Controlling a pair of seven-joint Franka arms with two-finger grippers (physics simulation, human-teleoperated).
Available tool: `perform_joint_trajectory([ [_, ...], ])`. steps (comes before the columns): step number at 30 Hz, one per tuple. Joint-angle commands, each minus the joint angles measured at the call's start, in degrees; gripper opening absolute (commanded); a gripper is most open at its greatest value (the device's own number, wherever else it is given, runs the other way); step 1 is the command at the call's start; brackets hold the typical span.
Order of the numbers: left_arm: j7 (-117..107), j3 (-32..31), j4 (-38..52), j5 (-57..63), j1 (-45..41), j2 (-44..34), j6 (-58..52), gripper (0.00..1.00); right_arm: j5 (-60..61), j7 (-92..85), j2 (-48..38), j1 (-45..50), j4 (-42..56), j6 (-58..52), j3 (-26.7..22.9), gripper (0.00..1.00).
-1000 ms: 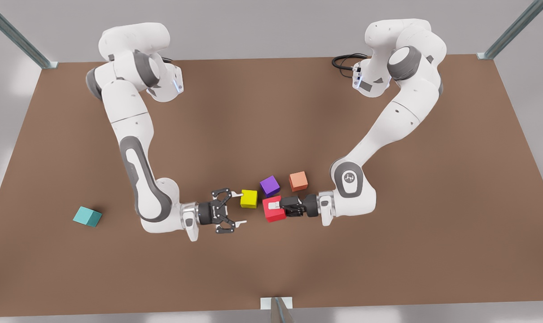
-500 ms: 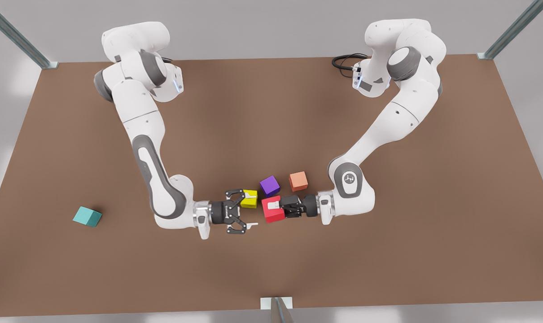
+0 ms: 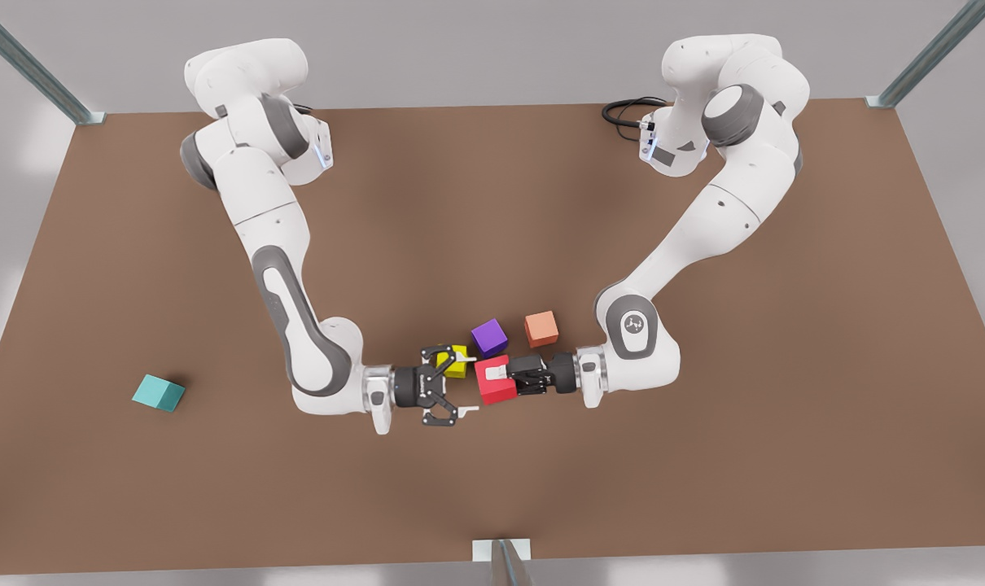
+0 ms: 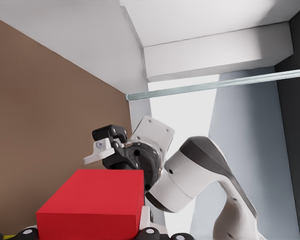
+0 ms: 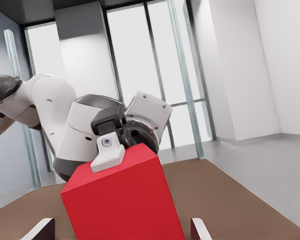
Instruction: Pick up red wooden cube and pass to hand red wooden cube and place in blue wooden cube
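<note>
The red wooden cube [image 3: 499, 389] is held by the left tool [image 3: 496, 376], which is clenched on it. This tool is seen on the front view's right, lying flat and pointed at 9 o'clock. In the right wrist view, one white finger [image 5: 107, 152] of this tool is seen pressed on the red cube.

The right tool [image 3: 466, 384] is seen at 9 o'clock from the red cube, very near it. It is released, with its fingers spread wide and pointed at the cube. No touch can be made out.

The blue wooden cube [image 3: 159, 393] is found on the brown worktop [image 3: 704, 456], far off at 9 o'clock from the red cube.

A yellow cube [image 3: 453, 366] is partly hidden behind the right tool. A purple cube [image 3: 489, 337] is seen at 12 o'clock from the red cube, and an orange cube [image 3: 541, 328] at 1 o'clock.
</note>
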Motion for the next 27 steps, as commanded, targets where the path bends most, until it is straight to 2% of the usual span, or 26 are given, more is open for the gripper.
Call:
perform_joint_trajectory([
  [1,3.6,0.0,0.0,-1.0,0.0,-0.1,-0.7,0.51,0.0,1.0,0.1,0.1,0.3,1.1,0.0,1.00],
  [25,3.6,0.0,0.1,-1.0,-0.1,0.3,-0.7,0.51,1.5,3.8,0.4,4.6,1.6,3.5,0.8,1.00],
  [26,3.6,0.0,0.1,-1.0,-0.1,0.3,-0.7,0.51,1.5,3.8,0.5,4.6,1.6,3.5,0.8,0.99],
  [27,3.6,0.0,0.1,-1.0,-0.1,0.3,-0.7,0.51,1.5,3.9,0.6,4.6,1.6,3.5,0.8,0.89],
])
